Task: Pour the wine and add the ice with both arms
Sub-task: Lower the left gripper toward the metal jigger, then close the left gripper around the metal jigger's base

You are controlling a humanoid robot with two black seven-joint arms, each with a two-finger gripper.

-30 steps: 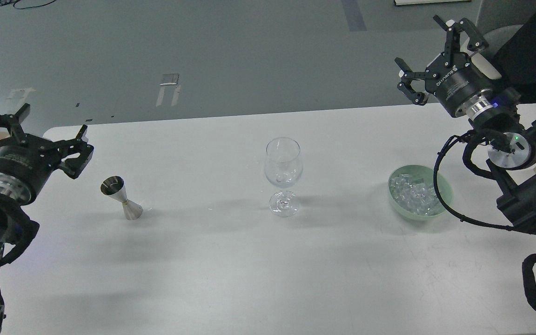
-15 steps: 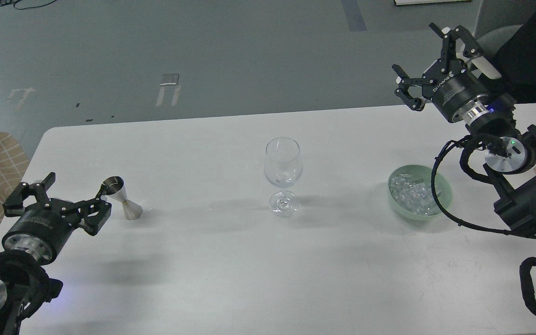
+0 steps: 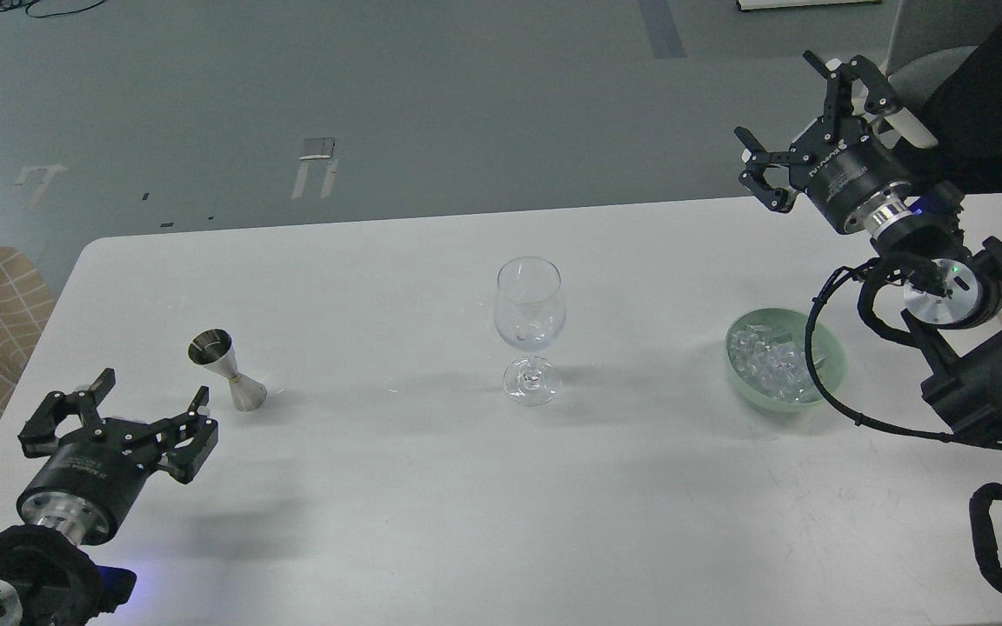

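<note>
Nearest the view, the black left gripper (image 3: 123, 416) hovered low over the near-left part of the white rectangular desk (image 3: 431, 513), its fingers spread wide and holding nothing; the arm behind it was cut off by the bottom-left edge. Just beyond it and a little to the right stood a small silver metal hourglass-shaped jigger (image 3: 227, 369), leaning with its open mouth up and toward the left, apart from the fingers. Whether it held any liquid could not be made out.

Near the middle of the desk a clear stemmed wine glass (image 3: 530, 329) stood upright on its round foot, its long axis vertical, with bare desk all round it. Its bowl looked transparent; any wine in it was too faint to tell.

Well to the right sat a pale green round bowl (image 3: 827, 382) holding a heap of small clear ice cubes (image 3: 769, 363). A looping black cable (image 3: 817, 369) from the right arm crossed in front of the bowl's right side and hid part of its rim.

Farthest off, beyond the desk's back-right edge, the black right gripper (image 3: 801, 117) hung raised in the air, fingers splayed and empty, pointing up and to the left, well apart from the bowl
</note>
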